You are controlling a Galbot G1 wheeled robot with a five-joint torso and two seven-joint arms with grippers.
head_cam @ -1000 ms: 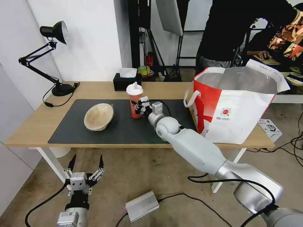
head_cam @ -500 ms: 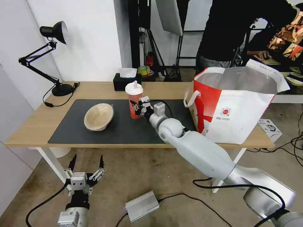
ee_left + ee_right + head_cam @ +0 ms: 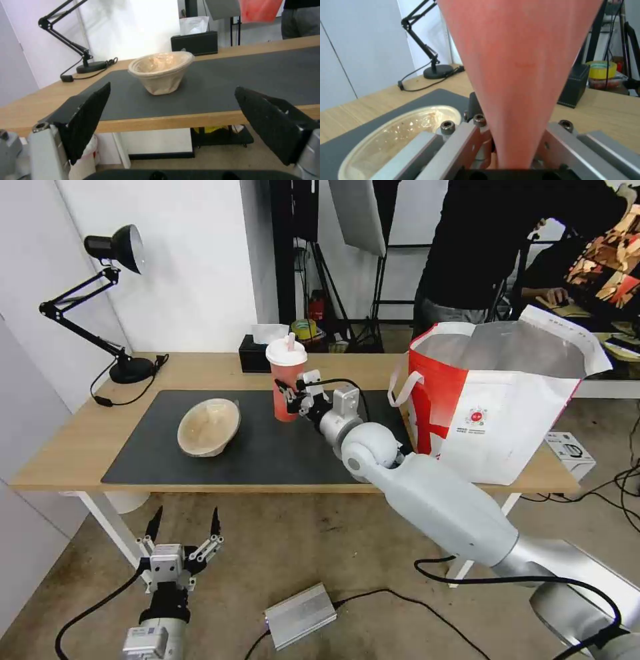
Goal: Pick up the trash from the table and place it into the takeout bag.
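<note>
The red drink cup [image 3: 287, 383] — a tall, smooth taper with a white domed lid and a short straw — sits at the centre of the head view, clamped near its lower half by the right gripper [image 3: 293, 400]. Its base appears raised just off the dark grey mat [image 3: 267, 453], though the gap is hard to judge. In the right wrist view the cup [image 3: 520, 75] fills the middle of the frame, its narrow end pinched between the gripper's metal fingers [image 3: 460, 142].

To the left of the cup on the mat lies the tan pulp bowl [image 3: 209, 427], shallow, matte and fibrous, upright on its base. In the left wrist view the bowl [image 3: 161, 71] stands at mid-frame on the mat, a clear film lining it.

The takeout bag [image 3: 493, 407] stands at the right of the head view on the light-wood table [image 3: 67, 447] — boxy, white and red, its mouth open on silver foil.

The left gripper [image 3: 181, 543] hangs at the lower left, below the table edge, its black fingers [image 3: 88, 120] spread wide apart.
</note>
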